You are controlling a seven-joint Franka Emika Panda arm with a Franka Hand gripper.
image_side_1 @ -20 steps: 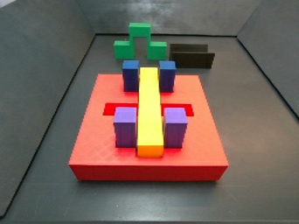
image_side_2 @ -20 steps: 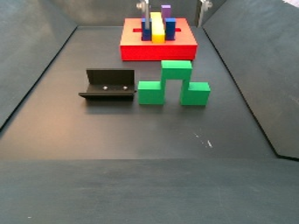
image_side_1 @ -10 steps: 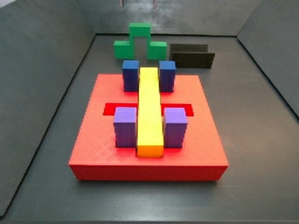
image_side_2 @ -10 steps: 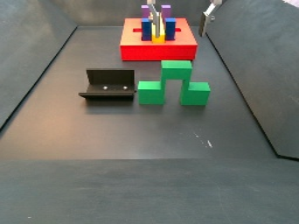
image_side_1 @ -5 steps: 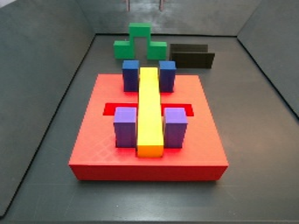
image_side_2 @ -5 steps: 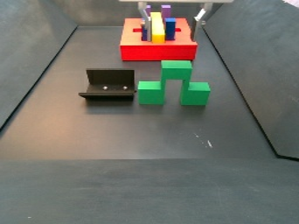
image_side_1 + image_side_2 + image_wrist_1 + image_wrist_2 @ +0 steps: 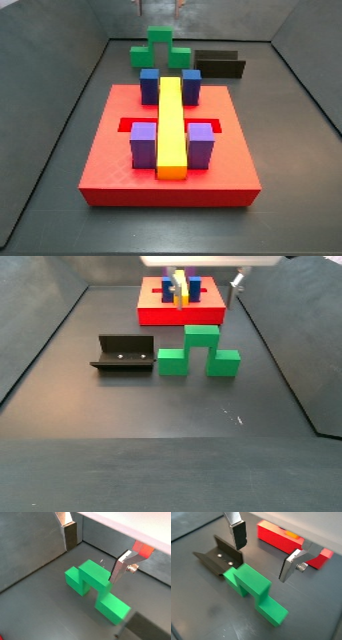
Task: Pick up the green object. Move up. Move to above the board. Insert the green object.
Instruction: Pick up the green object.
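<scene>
1. The green object [image 7: 199, 351] sits on the desk [image 7: 160, 416], just beside the fixture [image 7: 122, 354] and well short of the board [image 7: 183, 313].
2. The gripper [image 7: 264, 549] hangs above the green object; its fingers [image 7: 238, 534] are spread wide with nothing between them.
3. Risk: in a wrist view one finger [image 7: 119, 568] stands over the raised centre cube's edge, so a straight descent could land on top of it instead of straddling it.
4. Risk: the near finger could strike the fixture and shove the green object askew.
</scene>
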